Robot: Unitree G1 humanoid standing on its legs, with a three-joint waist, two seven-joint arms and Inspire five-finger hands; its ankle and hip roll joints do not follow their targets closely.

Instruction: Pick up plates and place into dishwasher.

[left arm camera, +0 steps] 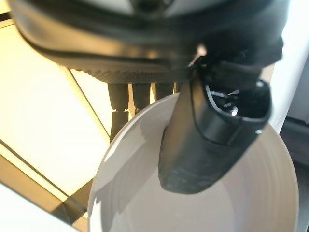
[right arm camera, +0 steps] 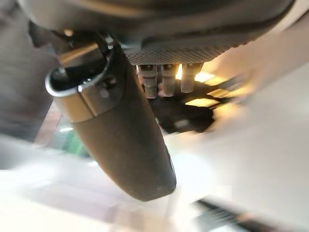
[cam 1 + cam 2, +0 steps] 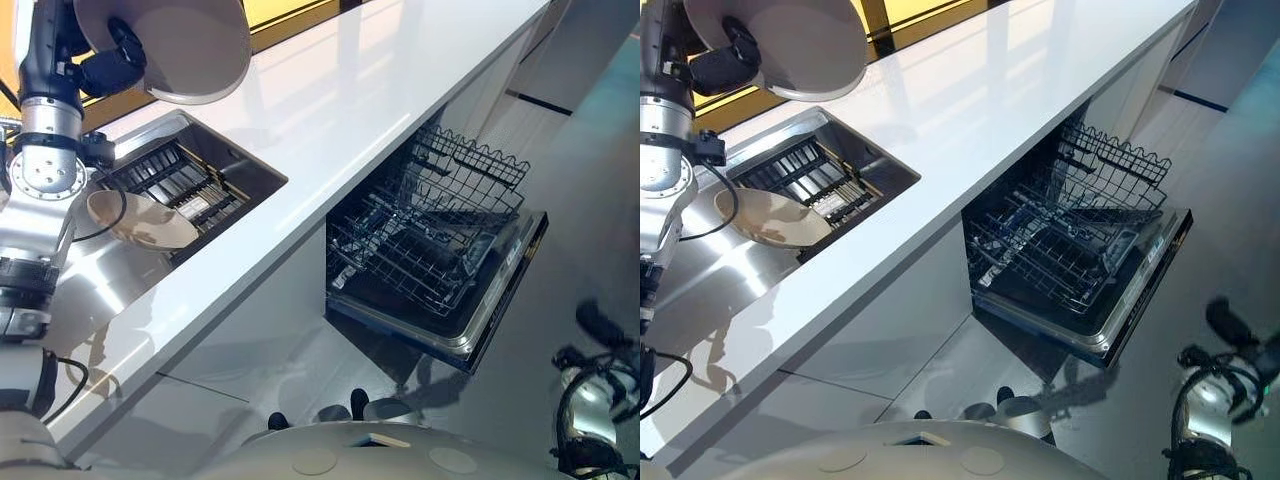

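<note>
Plate one [image 3: 180, 45] is up in the air at the robot's left, raised high above the sink and tilted so that its underside faces outward. The left hand [image 1: 207, 140] has it pinched at the rim: the thumb lies across the inner face and the fingers are curled behind it, as the left wrist view shows. The right hand [image 2: 125, 140] is raised at the robot's right side, well above the floor; its own view is smeared, but it appears relaxed and open with nothing in it.

Further out, a second plate [image 3: 140, 222] lies in the sink [image 3: 255, 180], just beside a dark slatted insert [image 3: 170, 180]. Beyond runs the white countertop [image 3: 350, 90]. Below its front edge, to the right, the dishwasher door [image 3: 500, 300] is folded down and the wire rack [image 3: 420, 240] is pulled out over it. It looks empty.

The step in hand, I judge, is the carry from sink to rack. To do it well, the plate should swing out past the counter's edge before it comes down, so its rim does not knock the worktop. It should then be turned on edge to line up with a gap between the rack's tines, and lowered until it bears on the wire. Only then should the pinch loosen.
</note>
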